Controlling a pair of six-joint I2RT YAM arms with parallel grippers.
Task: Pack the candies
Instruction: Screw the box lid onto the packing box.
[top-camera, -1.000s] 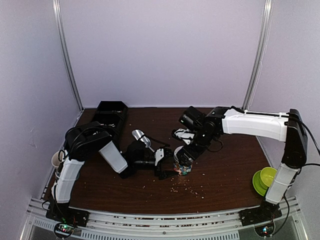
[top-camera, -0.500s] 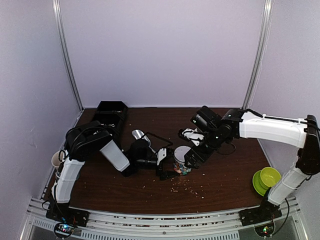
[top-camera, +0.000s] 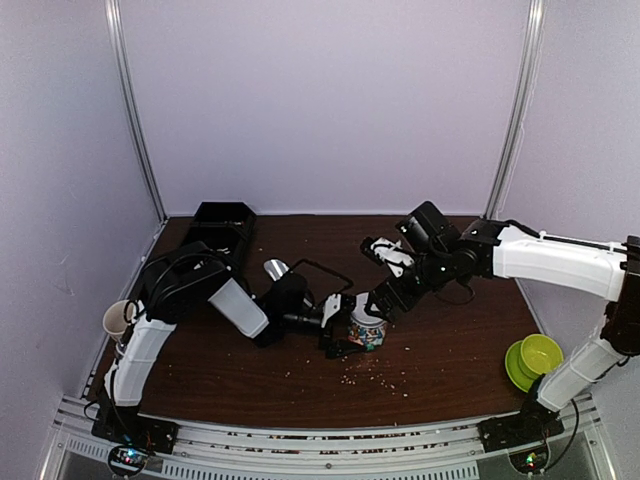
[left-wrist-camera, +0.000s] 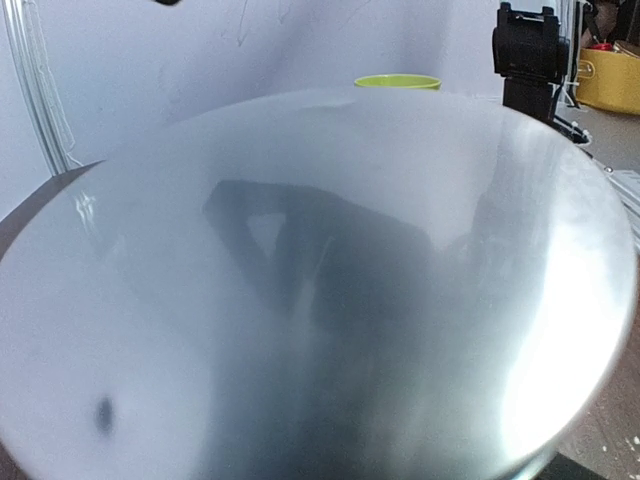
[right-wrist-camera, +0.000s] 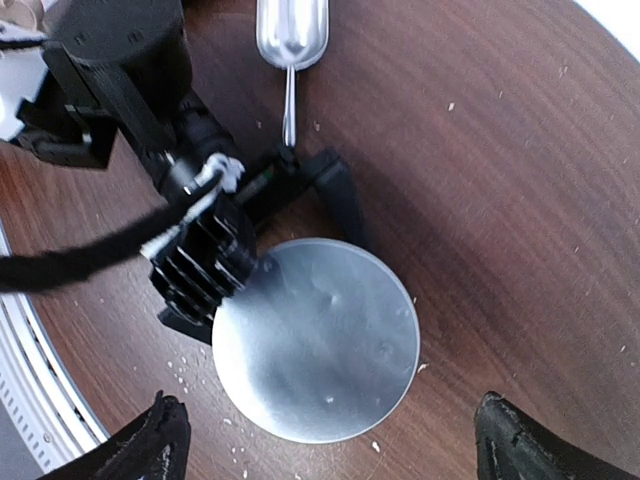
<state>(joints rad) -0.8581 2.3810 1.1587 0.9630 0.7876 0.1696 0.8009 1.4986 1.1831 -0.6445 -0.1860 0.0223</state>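
The candies (top-camera: 368, 340) show as multicoloured bits through the clear wall of a small jar (top-camera: 366, 333) on the brown table. A round silver lid (right-wrist-camera: 316, 338) covers the jar and fills the left wrist view (left-wrist-camera: 320, 290). My left gripper (top-camera: 344, 335) reaches in from the left, open wide, with its black fingers (right-wrist-camera: 338, 198) on either side of the jar. In its own wrist view the fingers are hidden. My right gripper (top-camera: 386, 299) hangs just above and behind the jar, open, its fingertips (right-wrist-camera: 160, 438) well apart and clear of the lid.
A metal scoop (top-camera: 280, 270) lies behind the left gripper. A black bin (top-camera: 222, 225) stands at the back left, a paper cup (top-camera: 118, 318) at the left edge, green bowls (top-camera: 530, 360) at the right. Pale crumbs (top-camera: 375, 378) dot the table in front of the jar.
My right gripper has risen, away from the top of the jar. My left gripper has slid right, closer around the jar.
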